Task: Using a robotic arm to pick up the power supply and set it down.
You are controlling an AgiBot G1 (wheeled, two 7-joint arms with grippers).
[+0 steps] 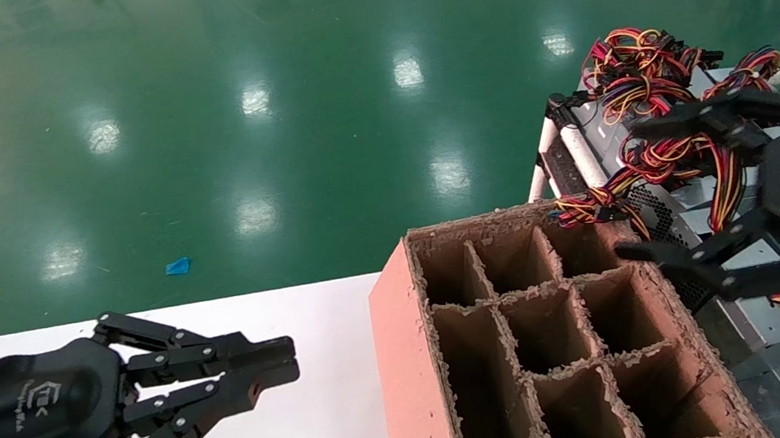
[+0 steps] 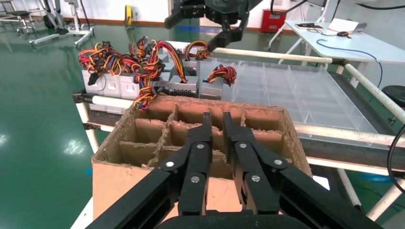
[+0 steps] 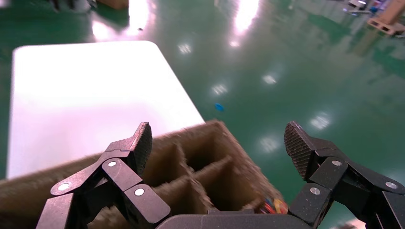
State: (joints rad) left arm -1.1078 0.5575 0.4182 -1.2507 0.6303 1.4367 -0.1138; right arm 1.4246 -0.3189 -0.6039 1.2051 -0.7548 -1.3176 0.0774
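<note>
Head view, right gripper (image 1: 643, 188): fingers spread wide, nothing between them, hanging over the power supply (image 1: 664, 211) and its wires (image 1: 658, 160), right beside the cardboard box (image 1: 408, 365).
Head view, power supply: on the rack at the right, just past the box's far corner, other units alongside.
Head view, left gripper (image 1: 281, 362): fingers pressed nearly together, empty, well above the white table (image 1: 318, 421).
Left wrist view: left fingers (image 2: 203, 138) close together before the divider box (image 2: 114, 179); grey units with coloured wires (image 2: 138, 64) behind it; right gripper (image 2: 196, 31) open above them.
Right wrist view: textured pads (image 3: 296, 145) far apart, box dividers (image 3: 205, 167) below.
</note>
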